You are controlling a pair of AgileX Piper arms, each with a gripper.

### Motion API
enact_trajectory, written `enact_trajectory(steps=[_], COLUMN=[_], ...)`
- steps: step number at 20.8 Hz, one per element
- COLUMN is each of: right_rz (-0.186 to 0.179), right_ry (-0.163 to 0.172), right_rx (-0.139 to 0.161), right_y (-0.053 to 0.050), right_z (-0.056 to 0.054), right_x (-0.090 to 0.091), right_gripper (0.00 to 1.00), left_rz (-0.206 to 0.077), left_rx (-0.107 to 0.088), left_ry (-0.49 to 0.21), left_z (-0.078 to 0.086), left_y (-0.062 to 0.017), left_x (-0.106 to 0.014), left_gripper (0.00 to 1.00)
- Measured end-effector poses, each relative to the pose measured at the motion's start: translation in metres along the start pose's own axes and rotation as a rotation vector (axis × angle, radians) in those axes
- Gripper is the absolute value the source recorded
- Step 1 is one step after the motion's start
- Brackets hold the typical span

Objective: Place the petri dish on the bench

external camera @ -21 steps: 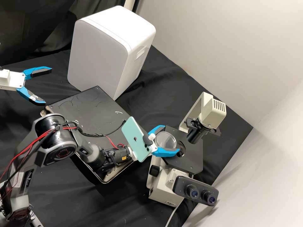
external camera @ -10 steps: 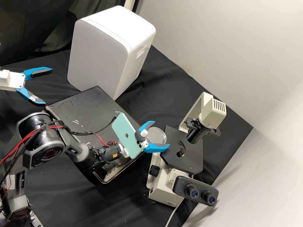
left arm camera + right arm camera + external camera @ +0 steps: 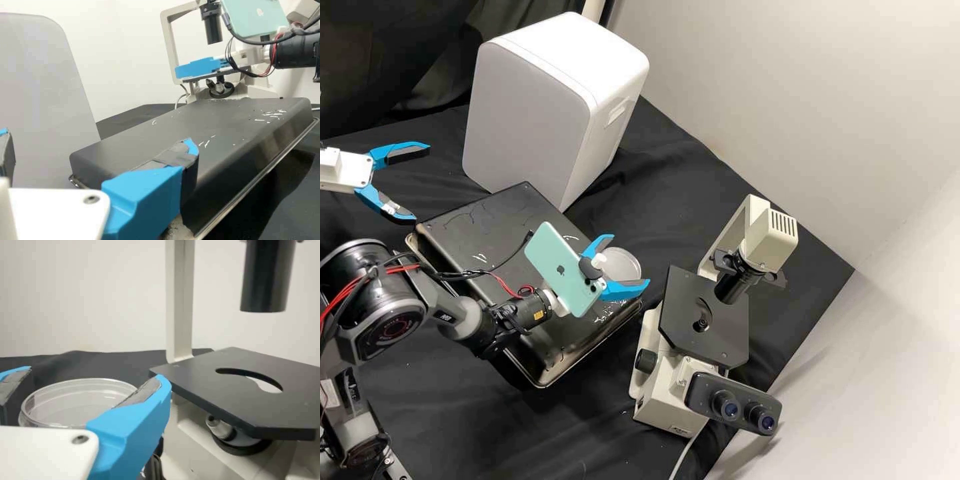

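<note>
A clear round petri dish (image 3: 621, 263) hangs in the air above the right corner of the black tray, held between the blue fingers of my right gripper (image 3: 618, 268). In the right wrist view the petri dish (image 3: 75, 402) sits between the fingers (image 3: 135, 415), level, with the microscope stage (image 3: 250, 385) just beyond it. My left gripper (image 3: 395, 179) stands open at the left edge of the bench, beside the tray's left corner, with nothing between its fingers. In the left wrist view the right gripper (image 3: 207, 67) shows far off above the tray (image 3: 210, 135).
A black tray (image 3: 500, 233) lies upside down on the black bench cloth in the middle. A white box (image 3: 550, 100) stands behind it. A microscope (image 3: 713, 313) stands to the right, its black stage (image 3: 707, 320) bare. Open black cloth (image 3: 680, 167) lies behind the microscope.
My right gripper has drawn back to the left with the petri dish, from over the microscope stage to above the tray's right corner. The left arm has kept still.
</note>
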Motion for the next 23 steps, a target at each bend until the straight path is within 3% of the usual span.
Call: enact_trajectory(steps=[6,9,14,23], right_rz=[-0.019,-0.049,-0.071,-0.122], right_ry=[0.049,0.045,0.075,0.041], right_rx=[0.003,-0.004,-0.019,-0.026], right_y=[-0.009,-0.017,-0.025,-0.037], right_z=[-0.009,-0.007,-0.002,0.007], right_x=[-0.005,-0.012,-0.028,-0.033], right_gripper=[0.0,0.0,0.0,0.0], left_rz=[0.0,0.0,0.0,-0.011], left_rx=[0.0,0.0,0.0,-0.005], left_ry=[0.002,0.002,0.002,0.002], left_z=[0.0,0.0,0.0,0.0], left_y=[0.0,0.0,0.0,-0.0021], left_x=[0.0,0.0,0.0,0.001], left_gripper=[1.0,1.0,1.0,1.0])
